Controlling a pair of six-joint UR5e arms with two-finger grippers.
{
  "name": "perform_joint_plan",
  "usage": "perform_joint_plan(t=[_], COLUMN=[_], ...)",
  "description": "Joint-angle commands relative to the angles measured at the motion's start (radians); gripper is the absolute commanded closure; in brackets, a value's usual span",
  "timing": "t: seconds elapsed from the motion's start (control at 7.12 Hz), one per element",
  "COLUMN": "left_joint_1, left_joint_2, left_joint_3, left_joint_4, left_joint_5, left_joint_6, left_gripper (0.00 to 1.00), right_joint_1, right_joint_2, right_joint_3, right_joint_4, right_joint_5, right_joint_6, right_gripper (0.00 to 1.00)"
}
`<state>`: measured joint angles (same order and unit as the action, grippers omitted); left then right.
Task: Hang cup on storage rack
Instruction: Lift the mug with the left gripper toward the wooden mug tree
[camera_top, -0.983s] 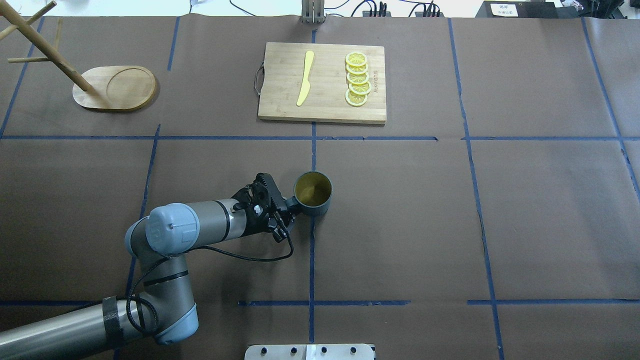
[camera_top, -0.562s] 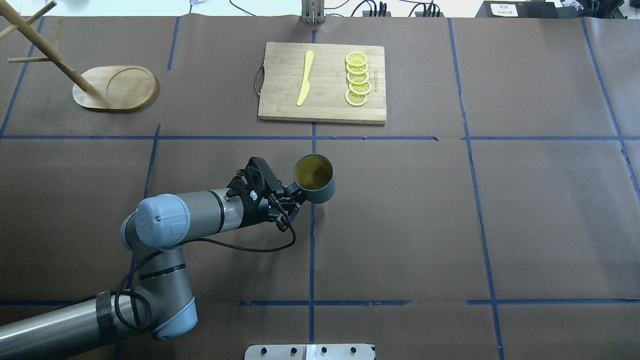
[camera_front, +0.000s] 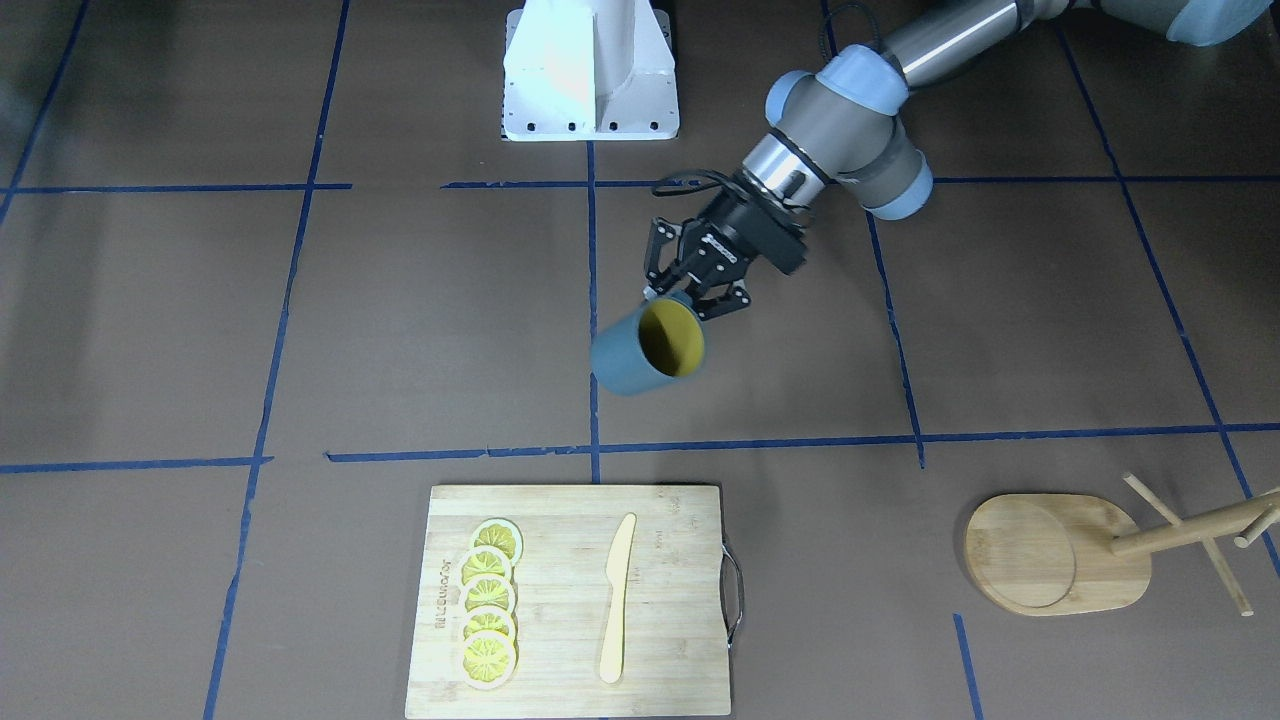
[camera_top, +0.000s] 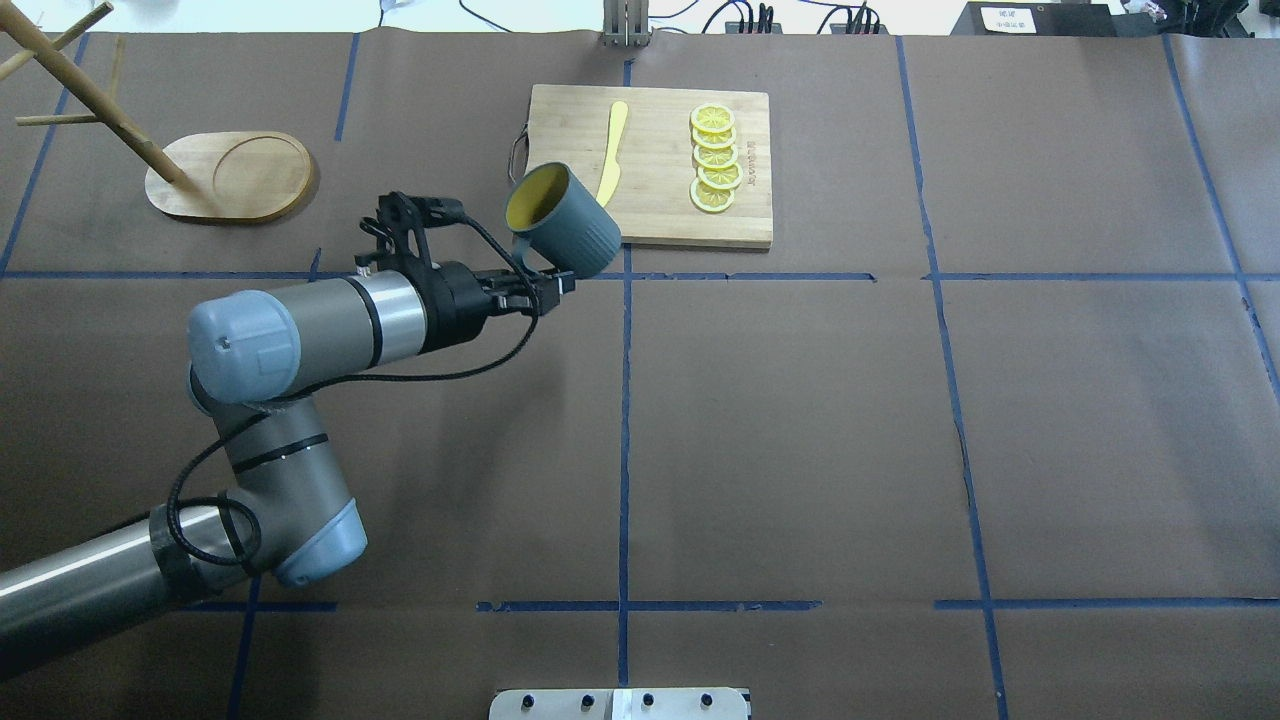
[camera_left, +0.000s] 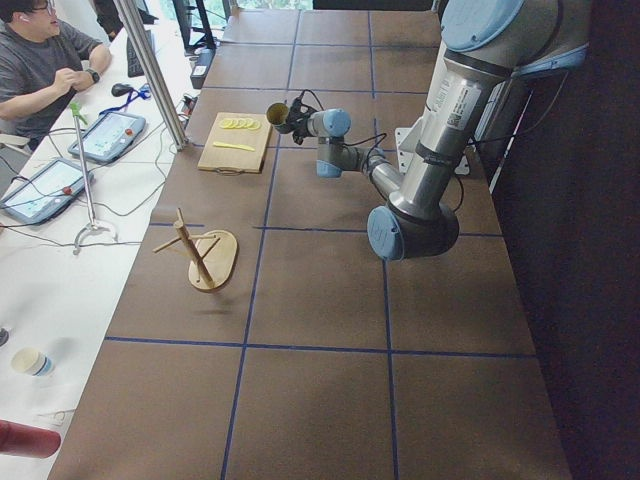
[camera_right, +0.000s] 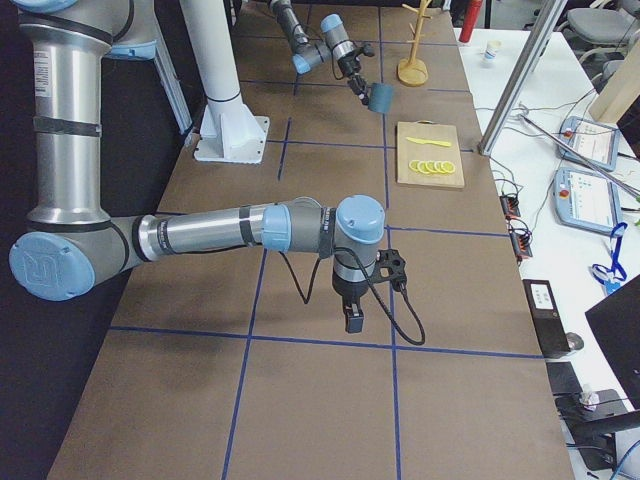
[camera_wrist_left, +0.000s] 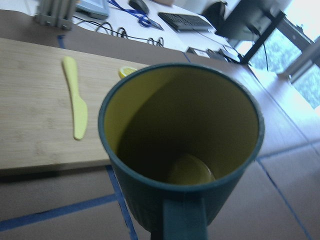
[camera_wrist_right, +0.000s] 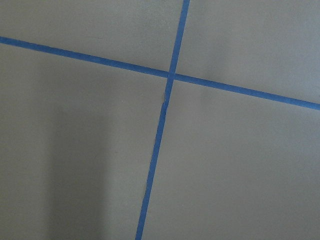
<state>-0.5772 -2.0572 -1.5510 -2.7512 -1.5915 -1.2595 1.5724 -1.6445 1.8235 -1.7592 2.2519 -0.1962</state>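
Note:
The cup (camera_top: 572, 228), dark teal with a yellow inside, hangs in the air tilted, its mouth toward the rack. My left gripper (camera_top: 543, 286) is shut on its handle; the left wrist view shows the cup (camera_wrist_left: 180, 150) close up, handle nearest. From across the table the cup (camera_front: 634, 358) sits just below the left gripper (camera_front: 690, 300). The storage rack (camera_top: 230, 176), an oval wooden base with a post and thin pegs, stands at the far left, well apart from the cup. My right gripper (camera_right: 354, 322) points down over the table; I cannot tell if it is open or shut.
A wooden cutting board (camera_top: 660, 215) with a metal handle lies far centre, carrying a yellow knife (camera_top: 611, 155) and several lemon slices (camera_top: 715, 160). The cup hovers at the board's near left corner. Blue tape lines cross the brown table cover. A person sits at a side desk (camera_left: 45, 70).
My left gripper has lifted the cup off the table and carried it away from the robot and leftward, tilting it. The rack and board have not moved.

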Motion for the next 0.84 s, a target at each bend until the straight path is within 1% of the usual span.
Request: perform_joint_plan(t=[0.0, 0.14, 0.28, 0.42, 0.56, 0.7], left_joint_1=[-0.129, -0.203, -0.27, -0.315, -0.358, -0.407], left_joint_2=[0.002, 0.002, 0.002, 0.002, 0.002, 0.002], left_joint_3=[-0.001, 0.0, 0.006, 0.012, 0.049, 0.125], left_joint_4=[-0.015, -0.015, -0.016, -0.048, -0.133, -0.263], left_joint_5=[-0.01, -0.097, -0.155, -0.156, -0.154, -0.151], left_joint_6=[-0.487, -0.738, -0.934, -1.121, -1.267, -1.413], left_gripper=[1.0, 1.0, 1.0, 1.0, 1.0, 1.0], right_joint_1=[0.0, 0.0, 0.0, 0.0, 0.0, 0.0], right_joint_2=[0.0, 0.0, 0.0, 0.0, 0.0, 0.0], right_joint_3=[-0.001, -0.001, -0.001, -0.001, 0.0, 0.0], right_joint_4=[0.001, 0.001, 0.001, 0.001, 0.001, 0.001], right_joint_5=[0.0, 0.0, -0.002, -0.002, -0.002, -0.003], right_joint_6=[-0.002, -0.002, -0.002, -0.002, -0.003, -0.003], right_gripper=[0.0, 0.0, 0.0, 0.0, 0.0, 0.0])
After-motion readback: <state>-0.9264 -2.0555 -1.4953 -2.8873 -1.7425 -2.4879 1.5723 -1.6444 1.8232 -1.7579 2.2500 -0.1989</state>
